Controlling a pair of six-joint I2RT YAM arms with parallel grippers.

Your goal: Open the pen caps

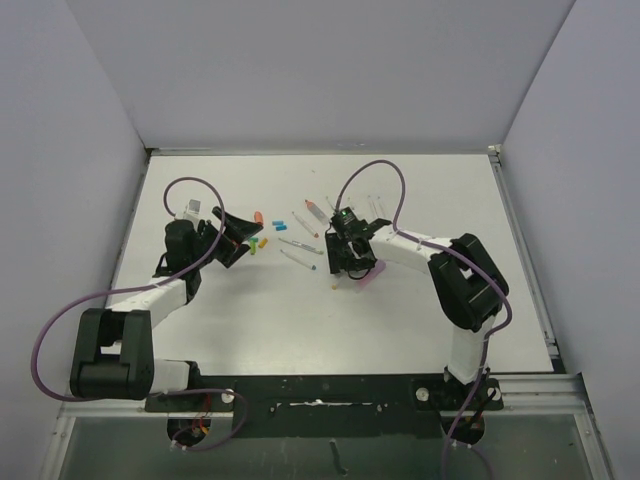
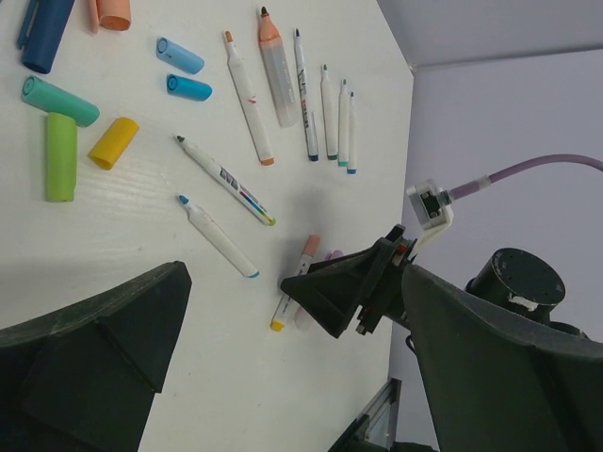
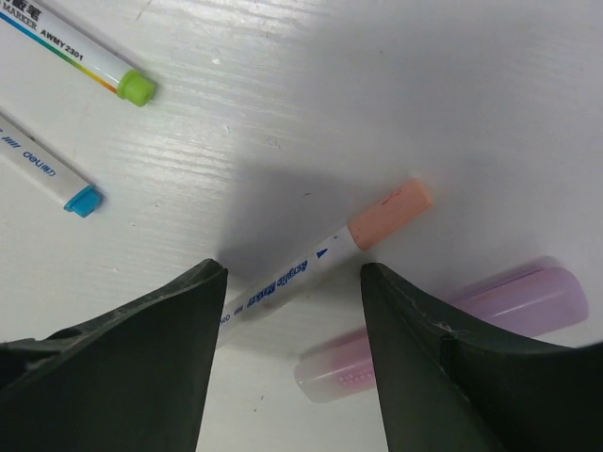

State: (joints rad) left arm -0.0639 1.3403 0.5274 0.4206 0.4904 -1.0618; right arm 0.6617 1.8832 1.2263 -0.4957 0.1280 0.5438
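where pen lies diagonal, peach cap upper-right

The left end effector hangs with jaws spread wide, while the right end effector points down, jaws parted

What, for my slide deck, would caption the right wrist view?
Right gripper open astride a peach-capped pen, a purple marker beside it on the white table.

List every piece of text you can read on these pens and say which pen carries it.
"MARKER AWMY 2301": white pen with the green end.
Blue-ended pen: print cut off, unreadable.
Peach-capped pen: blue lettering, "Acrylic Marker".
Left wrist view: print on the other pens too small to read.
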